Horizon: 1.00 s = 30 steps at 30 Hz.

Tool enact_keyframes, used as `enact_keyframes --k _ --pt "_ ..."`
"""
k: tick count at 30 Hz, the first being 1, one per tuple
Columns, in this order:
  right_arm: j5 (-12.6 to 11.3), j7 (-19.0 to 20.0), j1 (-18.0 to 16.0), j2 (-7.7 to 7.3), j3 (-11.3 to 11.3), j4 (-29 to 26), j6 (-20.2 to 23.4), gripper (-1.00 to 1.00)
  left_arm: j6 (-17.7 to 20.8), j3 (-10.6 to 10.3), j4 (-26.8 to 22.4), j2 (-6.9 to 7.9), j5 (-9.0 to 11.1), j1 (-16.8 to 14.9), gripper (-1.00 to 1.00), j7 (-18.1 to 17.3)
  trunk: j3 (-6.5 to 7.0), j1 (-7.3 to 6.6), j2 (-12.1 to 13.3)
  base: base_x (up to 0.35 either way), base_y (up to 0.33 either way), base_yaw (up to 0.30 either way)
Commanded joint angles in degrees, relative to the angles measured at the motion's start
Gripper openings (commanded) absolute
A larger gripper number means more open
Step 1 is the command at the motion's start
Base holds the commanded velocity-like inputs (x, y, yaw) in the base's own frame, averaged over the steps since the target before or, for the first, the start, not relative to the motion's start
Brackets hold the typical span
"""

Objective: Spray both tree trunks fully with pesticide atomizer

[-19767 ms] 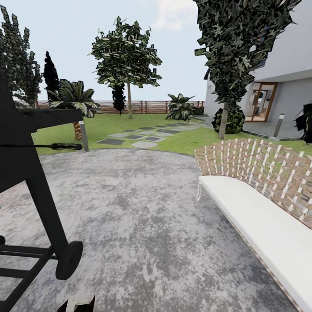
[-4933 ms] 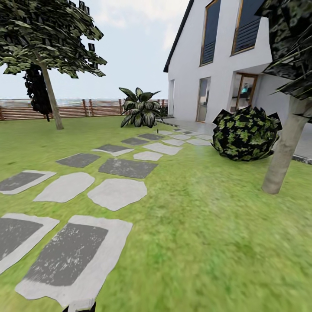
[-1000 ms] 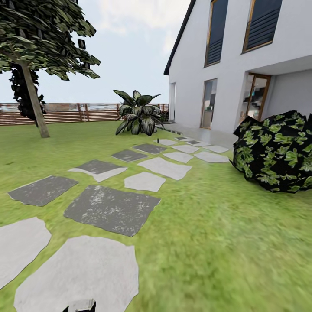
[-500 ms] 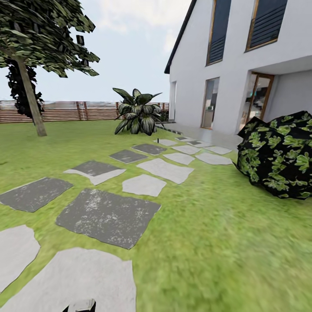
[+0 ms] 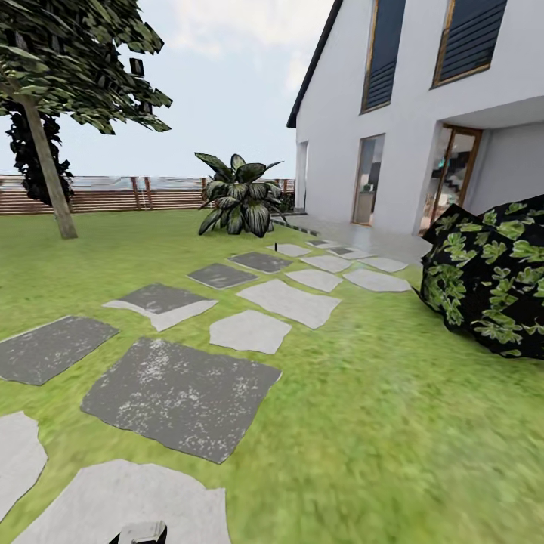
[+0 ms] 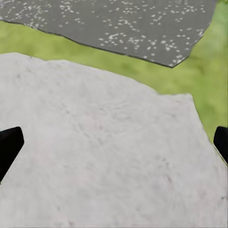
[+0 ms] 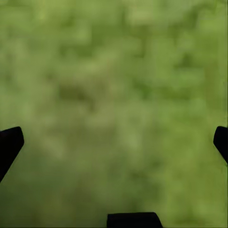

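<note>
In the head view the garden lawn [image 5: 393,423] lies ahead, with one tree at the far left, its bare grey-brown trunk [image 5: 47,170] leaning under a leafy crown. A tiny dark upright thing [image 5: 276,245] stands far up the stone path. It is too small to tell whether it is the pesticide atomizer. My left gripper [image 6: 114,142] is open above a pale stepping stone [image 6: 95,156], nothing between its fingers. My right gripper [image 7: 114,142] is open over blurred grass.
Grey and pale stepping stones [image 5: 177,393] run from the near left towards a white house [image 5: 408,113]. A dark leafy bush [image 5: 491,276] sits at the right. A broad-leaved plant [image 5: 238,198] and a slatted wooden fence [image 5: 113,196] stand at the back.
The whole view has shifted as the robot rolls forward along the path. The stones slide nearer and the bush drifts off to the right. Both grippers stay open.
</note>
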Motion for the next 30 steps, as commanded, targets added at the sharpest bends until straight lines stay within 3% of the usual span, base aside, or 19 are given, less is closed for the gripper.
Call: enact_keyframes --k 1,30 --pt "0.0 0.0 0.0 0.00 0.0 0.0 0.0 1.00 0.0 0.0 0.0 0.00 0.0 0.0 1.00 0.0 0.00 0.00 0.0 0.329 0.000 0.000" --pt "0.0 0.0 0.0 0.00 0.0 0.0 0.0 1.00 0.0 0.0 0.0 0.00 0.0 0.0 1.00 0.0 0.00 0.00 0.0 0.329 0.000 0.000"
